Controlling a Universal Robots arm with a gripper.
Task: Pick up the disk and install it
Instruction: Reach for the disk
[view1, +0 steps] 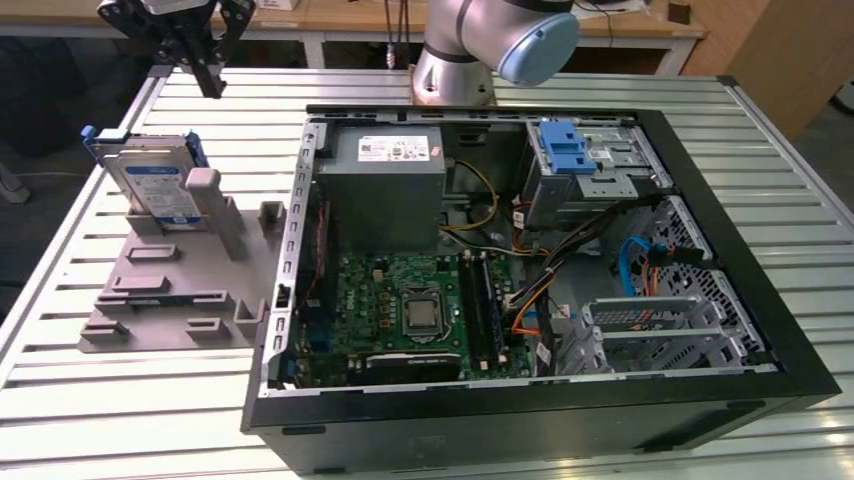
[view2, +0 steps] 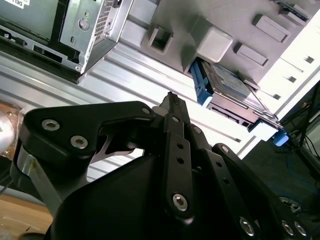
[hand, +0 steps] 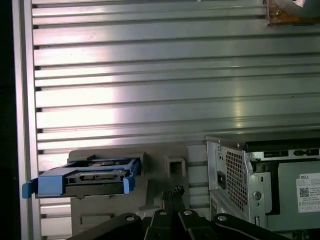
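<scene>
Black tower case (view1: 534, 430), side panel off, sits nearest the lens in the exterior view. Gripper (view1: 210, 88) hangs over the far corner of the slatted table (view1: 80, 400), tips pressed together, empty. Disk (view1: 150, 185) stands on edge in the grey fixture (view1: 174, 290), below the gripper and nearer the camera, well apart from it; silver body, blue-white label, blue rails

Second wrist view: disk (view2: 227, 82) lies beyond the meeting tips (view2: 172, 100), untouched

First wrist view: disk (hand: 92, 175) presents its connector edge, long axis crosswise, off to one side of the gripper (hand: 171, 192)
</scene>
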